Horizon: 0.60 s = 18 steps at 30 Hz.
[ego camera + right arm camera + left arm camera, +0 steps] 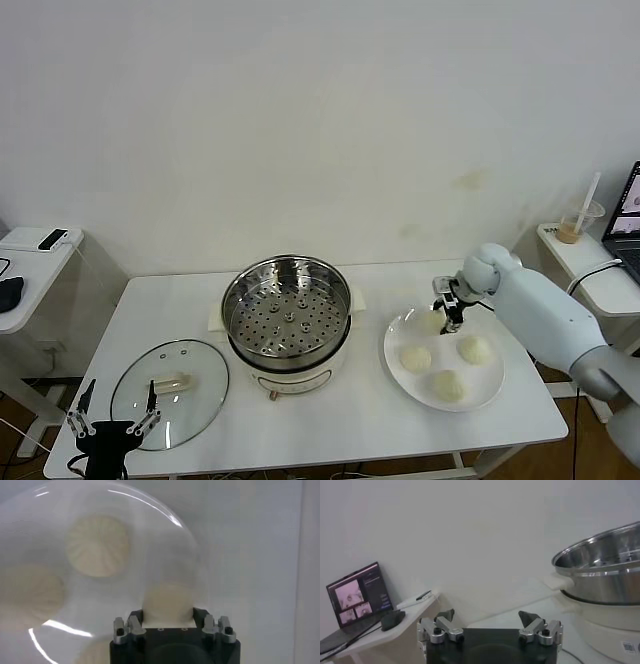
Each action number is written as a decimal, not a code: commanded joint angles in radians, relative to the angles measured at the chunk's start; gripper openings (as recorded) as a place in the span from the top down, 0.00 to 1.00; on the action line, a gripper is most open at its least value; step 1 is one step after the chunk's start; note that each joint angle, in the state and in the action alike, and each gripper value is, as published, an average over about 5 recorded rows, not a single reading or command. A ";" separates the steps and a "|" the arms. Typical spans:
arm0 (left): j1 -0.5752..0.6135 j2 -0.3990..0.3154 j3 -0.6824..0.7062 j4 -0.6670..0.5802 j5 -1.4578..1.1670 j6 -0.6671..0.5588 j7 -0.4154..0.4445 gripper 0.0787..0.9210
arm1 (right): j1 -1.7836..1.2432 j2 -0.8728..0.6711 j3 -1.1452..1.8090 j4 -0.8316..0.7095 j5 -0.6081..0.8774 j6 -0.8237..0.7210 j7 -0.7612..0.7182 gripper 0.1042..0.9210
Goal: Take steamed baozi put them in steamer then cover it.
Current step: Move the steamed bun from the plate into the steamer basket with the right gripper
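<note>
White table (bare wall behind), right hand clamped on baozi, left hand apart.

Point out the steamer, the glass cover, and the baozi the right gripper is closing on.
steamer (287,300), head view, perforated bottom.
cover (170,385), head view, its cream handle.
baozi between the right gripper's fingers (168,601), right wrist view, top of the bun.
</note>
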<state>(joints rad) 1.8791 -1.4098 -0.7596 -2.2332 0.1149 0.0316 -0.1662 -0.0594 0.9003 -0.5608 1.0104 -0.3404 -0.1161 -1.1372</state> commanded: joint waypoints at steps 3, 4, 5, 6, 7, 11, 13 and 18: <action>-0.003 0.007 0.000 0.007 -0.004 0.002 0.001 0.12 | 0.078 -0.085 -0.060 0.138 0.111 -0.010 -0.004 0.38; -0.003 0.011 -0.001 0.009 -0.007 0.003 0.001 0.12 | 0.111 -0.098 -0.079 0.159 0.133 -0.015 -0.004 0.38; -0.003 0.014 -0.002 0.012 -0.009 0.003 0.001 0.12 | 0.143 -0.108 -0.099 0.175 0.155 -0.019 -0.005 0.38; -0.003 0.018 -0.003 0.014 -0.013 0.003 0.001 0.12 | 0.178 -0.116 -0.119 0.192 0.179 -0.023 -0.004 0.38; -0.002 0.022 -0.005 0.016 -0.017 0.003 0.001 0.12 | 0.215 -0.119 -0.140 0.203 0.205 -0.027 -0.003 0.38; -0.005 0.030 -0.010 0.019 -0.031 0.003 0.002 0.12 | 0.348 -0.103 -0.220 0.220 0.302 -0.040 0.003 0.38; -0.007 0.033 -0.010 0.020 -0.034 0.003 0.003 0.12 | 0.406 -0.075 -0.257 0.216 0.349 -0.044 0.010 0.38; -0.020 0.034 -0.009 0.031 -0.043 0.005 0.004 0.12 | 0.520 0.025 -0.328 0.202 0.446 -0.049 0.036 0.38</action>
<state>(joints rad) 1.8597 -1.3798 -0.7682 -2.2041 0.0770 0.0360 -0.1629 0.3099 0.8968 -0.8032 1.1669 -0.0170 -0.1576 -1.1037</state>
